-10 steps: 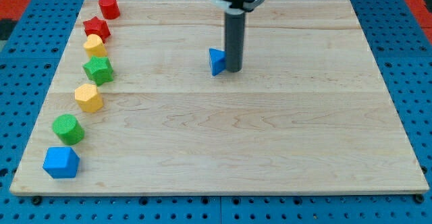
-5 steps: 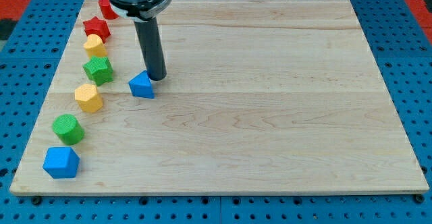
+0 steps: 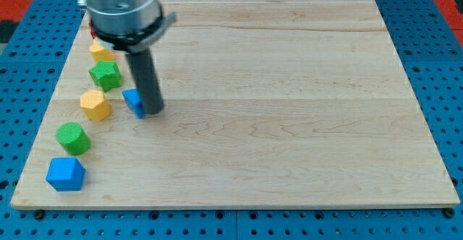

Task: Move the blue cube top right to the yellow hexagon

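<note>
My tip [image 3: 151,113] rests on the board against the right side of a small blue triangular block [image 3: 132,100], and the rod hides part of that block. The block lies just right of the yellow hexagon [image 3: 95,105], a small gap apart, slightly higher in the view. A larger blue cube [image 3: 66,173] sits at the board's bottom left corner, far from my tip.
Down the left edge stand a yellow block [image 3: 100,50], a green star [image 3: 105,74] and a green cylinder [image 3: 73,137]. The arm's body covers the blocks at the top left. The wooden board [image 3: 289,124] lies on a blue pegboard.
My tip has swept from the board's upper middle to the left and down, pushing the small blue triangular block along until it lies beside the yellow hexagon.
</note>
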Available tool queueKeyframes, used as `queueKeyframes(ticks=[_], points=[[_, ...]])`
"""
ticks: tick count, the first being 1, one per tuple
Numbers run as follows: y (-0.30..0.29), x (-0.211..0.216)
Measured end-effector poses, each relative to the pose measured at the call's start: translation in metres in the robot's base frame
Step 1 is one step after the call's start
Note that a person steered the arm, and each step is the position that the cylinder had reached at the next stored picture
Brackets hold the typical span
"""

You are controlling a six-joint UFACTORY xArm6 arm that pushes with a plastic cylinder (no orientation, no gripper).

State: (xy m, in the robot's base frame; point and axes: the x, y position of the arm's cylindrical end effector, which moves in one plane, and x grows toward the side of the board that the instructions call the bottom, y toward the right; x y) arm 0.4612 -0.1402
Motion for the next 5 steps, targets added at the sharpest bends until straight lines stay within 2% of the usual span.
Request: queueKeyframes(ticks=[1, 3, 5], points=[[-0.024, -0.007], [-0.025, -0.021], [-0.055, -0.013]])
